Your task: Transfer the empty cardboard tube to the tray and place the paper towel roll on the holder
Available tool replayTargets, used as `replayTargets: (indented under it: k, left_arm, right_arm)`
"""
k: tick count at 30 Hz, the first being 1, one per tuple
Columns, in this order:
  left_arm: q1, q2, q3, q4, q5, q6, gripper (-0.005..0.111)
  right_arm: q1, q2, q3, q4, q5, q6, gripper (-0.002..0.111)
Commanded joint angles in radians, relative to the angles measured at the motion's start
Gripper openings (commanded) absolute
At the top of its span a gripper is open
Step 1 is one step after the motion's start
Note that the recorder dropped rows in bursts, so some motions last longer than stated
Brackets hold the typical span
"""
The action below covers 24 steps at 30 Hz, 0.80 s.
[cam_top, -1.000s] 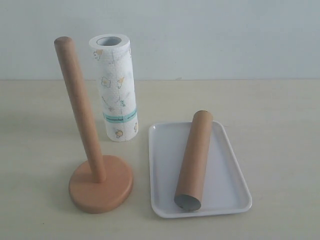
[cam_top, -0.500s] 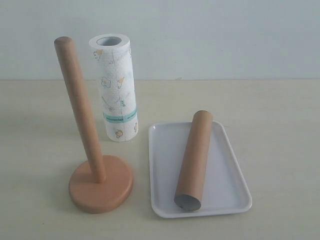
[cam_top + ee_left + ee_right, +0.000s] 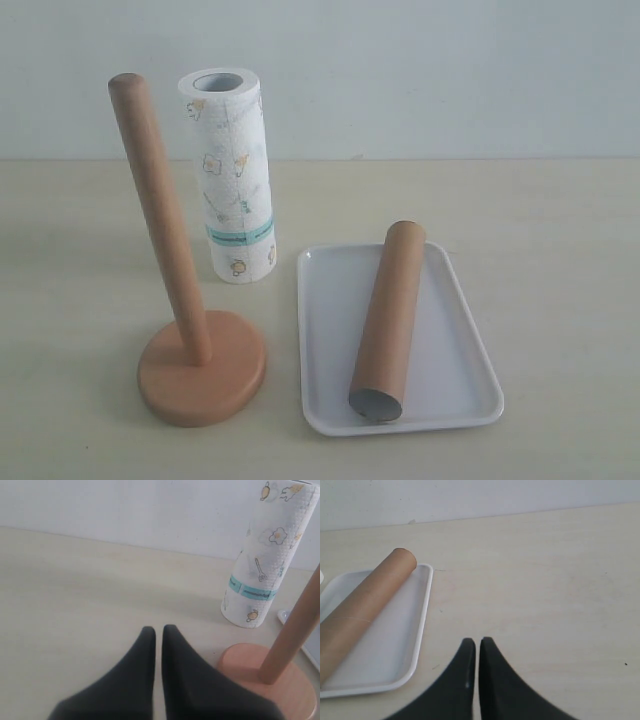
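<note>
**Left wrist view.** The left gripper (image 3: 157, 630) has its two dark fingers pressed together with nothing between them, and it hangs over bare table (image 3: 75, 590). The paper towel roll (image 3: 267, 555) stands on end beyond it. The roll is near the holder (image 3: 292, 630) but not touching it.

**Right wrist view.** The right gripper (image 3: 477, 641) is likewise closed and empty. It is beside the tray (image 3: 405, 645) and well clear of it. The empty cardboard tube (image 3: 365, 605) lies inside the tray, so that part of the task appears done.

**Exterior view.** Neither gripper is visible here.
- **Roll:** its long axis is vertical, with the open core facing up and the teal band near the lower end. It stands on the table behind the holder's disc base.
- **Holder:** the dowel is upright and bare.
- **Tube:** it lies flat, running roughly along the tray's length but slightly skewed. Its grey open end faces the camera near the front rim, and its other end sits at the far rim.

**Step in hand, as judged.** The remaining step is to seat the roll on the dowel, and the left arm is the nearer one.
1. Open the jaws wider than the roll.
2. Close on its side, above the teal band, gently enough not to crush the soft paper.
3. Lift straight up until the bottom of the roll clears the dowel's rounded top.
4. Centre the core over the dowel and lower with the axis kept vertical. A tilted roll would probably catch on the tip or push the stand over.
</note>
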State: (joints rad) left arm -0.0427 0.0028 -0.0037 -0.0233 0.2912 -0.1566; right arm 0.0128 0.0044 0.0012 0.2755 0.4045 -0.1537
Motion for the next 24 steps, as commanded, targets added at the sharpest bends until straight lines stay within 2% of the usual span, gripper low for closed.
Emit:
replayTargets:
  k: [1, 19, 24]
  left_arm:
    - [0.002, -0.003, 0.004, 0.005, 0.001, 0.0, 0.004]
    - [0.002, -0.003, 0.004, 0.005, 0.001, 0.0, 0.004]
    - [0.002, -0.003, 0.004, 0.005, 0.001, 0.0, 0.004]
  right_arm:
    - [-0.003, -0.004, -0.001, 0.001, -0.003, -0.002, 0.003]
    - [-0.003, -0.004, -0.001, 0.001, -0.005, -0.002, 0.003]
    - [-0.003, -0.004, -0.001, 0.001, -0.109, -0.007, 0.003]
